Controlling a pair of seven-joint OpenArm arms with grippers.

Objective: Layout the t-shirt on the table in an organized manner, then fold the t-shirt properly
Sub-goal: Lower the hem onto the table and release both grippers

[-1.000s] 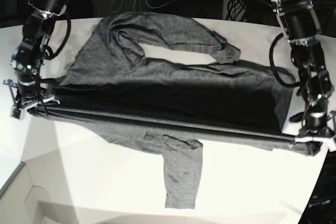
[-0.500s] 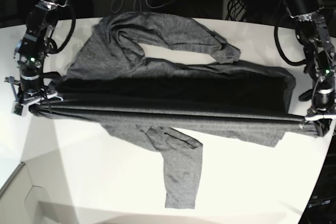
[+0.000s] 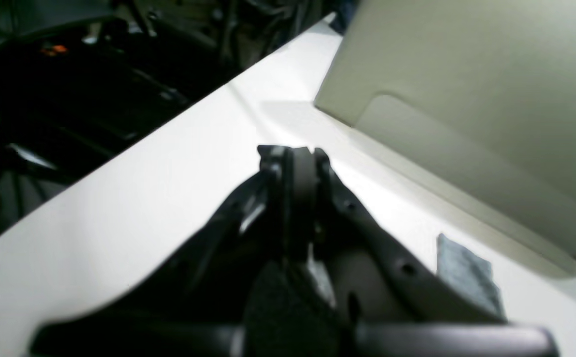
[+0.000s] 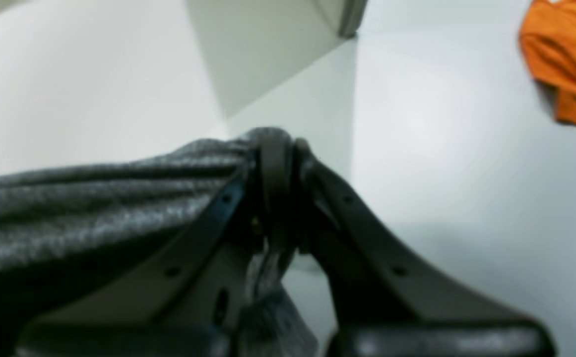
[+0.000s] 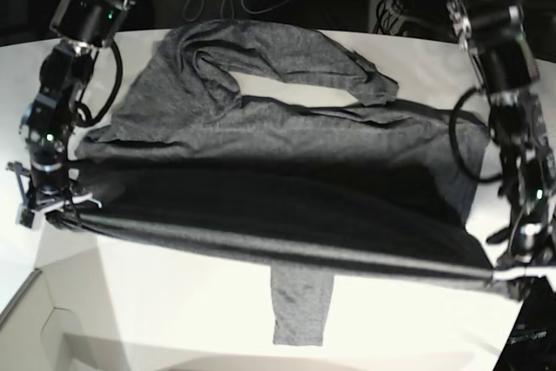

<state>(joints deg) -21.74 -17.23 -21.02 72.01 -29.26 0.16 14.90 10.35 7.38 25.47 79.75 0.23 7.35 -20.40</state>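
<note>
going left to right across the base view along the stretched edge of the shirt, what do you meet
right gripper shut on the t-shirt → taut t-shirt edge, with one sleeve hanging below it → left gripper shut on the t-shirt, near the table edge

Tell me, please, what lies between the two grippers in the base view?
In the base view, the t-shirt spans the whole stretch: its taut lifted edge runs from the right gripper to the left gripper, with one sleeve hanging below onto the table.

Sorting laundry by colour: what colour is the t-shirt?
Dark heather grey t-shirt, plain; base view shows it best.
</note>
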